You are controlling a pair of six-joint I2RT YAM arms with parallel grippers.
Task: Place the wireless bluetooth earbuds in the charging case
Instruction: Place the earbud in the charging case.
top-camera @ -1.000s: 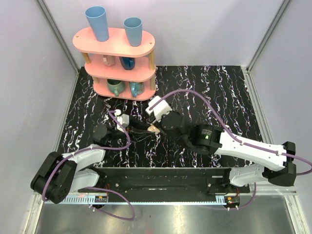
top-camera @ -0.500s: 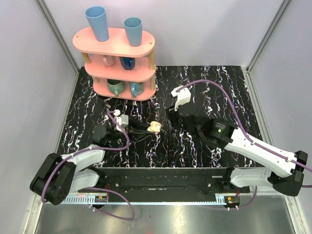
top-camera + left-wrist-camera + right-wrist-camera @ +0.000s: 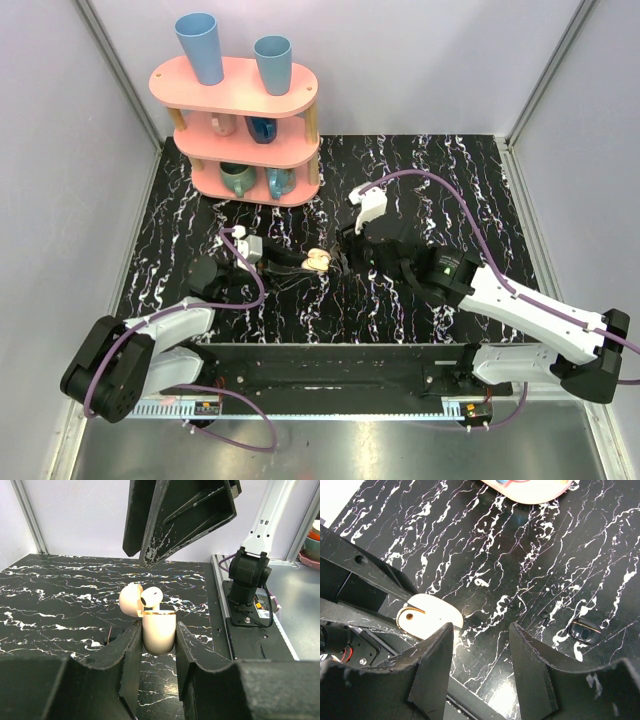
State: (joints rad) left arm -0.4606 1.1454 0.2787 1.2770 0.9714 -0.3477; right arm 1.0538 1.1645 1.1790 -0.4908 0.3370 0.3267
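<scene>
My left gripper (image 3: 157, 645) is shut on the charging case (image 3: 159, 632), a small cream-beige clamshell held upright just above the marble table. Its lid (image 3: 131, 600) hangs open to the left. One cream-white earbud (image 3: 151, 597) sits at the case's open top, tilted and partly sticking out. In the top view the case (image 3: 318, 260) lies at the table's middle, between the two arms. My right gripper (image 3: 480, 630) is open with nothing between its fingers. It hovers just right of the case (image 3: 427, 615), and its fingers (image 3: 175, 520) loom above the case in the left wrist view.
A pink three-tier shelf (image 3: 245, 130) with mugs and two blue cups stands at the back left. A small black round object (image 3: 585, 631) lies on the black marble table (image 3: 450, 180) to the right of my right gripper. The right arm's base (image 3: 247, 575) stands at the near edge.
My right gripper has pulled back to the right from directly over the case, then eased slightly toward it again. The left gripper and the case have stayed put.
</scene>
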